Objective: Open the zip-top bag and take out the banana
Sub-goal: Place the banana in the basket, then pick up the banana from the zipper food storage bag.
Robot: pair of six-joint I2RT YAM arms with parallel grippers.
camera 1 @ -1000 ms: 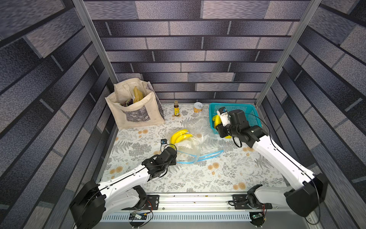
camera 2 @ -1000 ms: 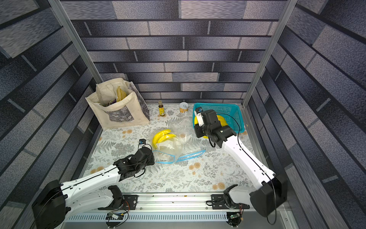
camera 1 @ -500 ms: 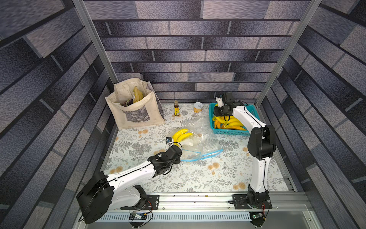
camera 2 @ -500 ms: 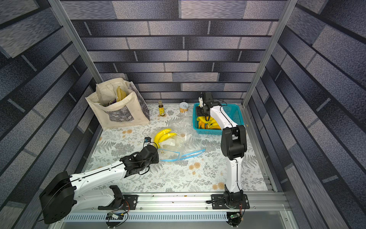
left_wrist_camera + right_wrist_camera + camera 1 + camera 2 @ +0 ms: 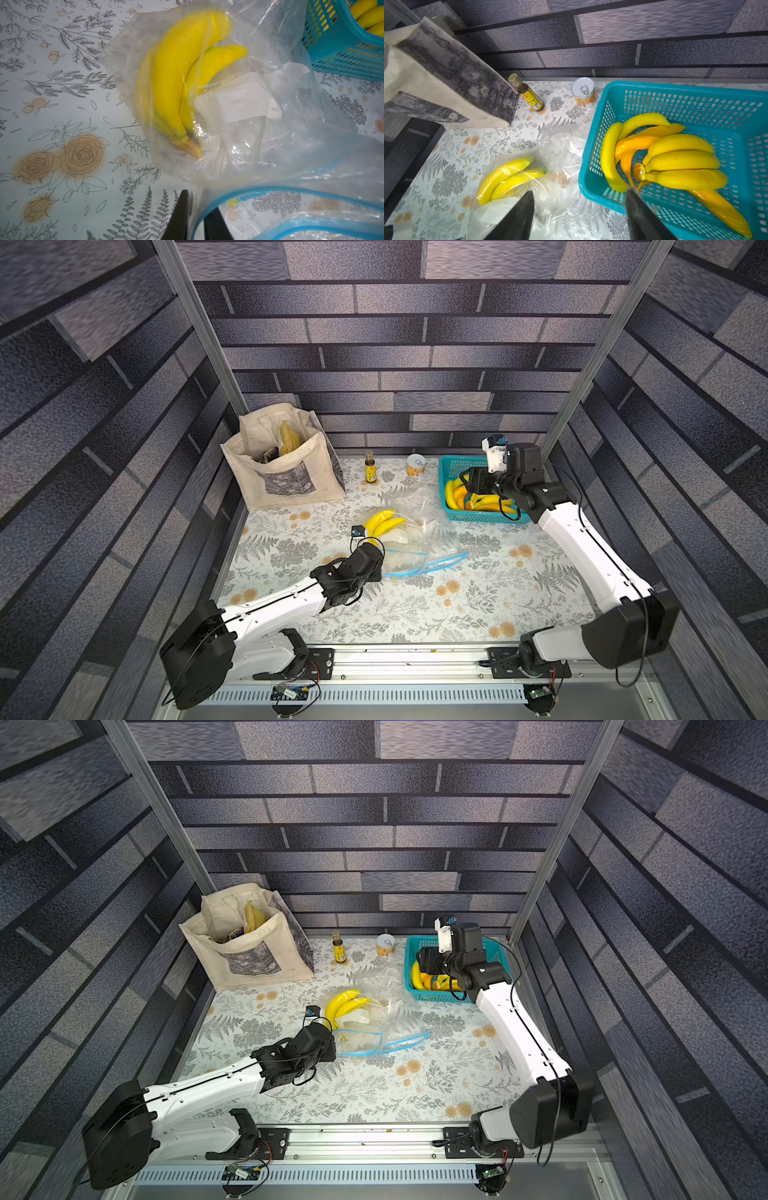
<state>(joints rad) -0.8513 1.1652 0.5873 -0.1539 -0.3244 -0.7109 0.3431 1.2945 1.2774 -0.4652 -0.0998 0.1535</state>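
Zip-top bag [image 5: 249, 135]: banana bunch [image 5: 172, 83] inside, mouth open | basket [image 5: 675, 93]: loose bananas [image 5: 681, 160]

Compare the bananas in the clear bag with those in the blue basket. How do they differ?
The bagged bananas lie inside the clear bag; the basket bananas lie uncovered in the blue basket. The bagged bananas are one small all-yellow bunch; the basket bananas are more numerous, some orange. Both sets are curved and lying down.

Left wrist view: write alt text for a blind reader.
A yellow banana bunch lies inside a clear zip-top bag on a floral tablecloth. The left tool pinches the bag's blue zip rim; a teal basket stands nearby.
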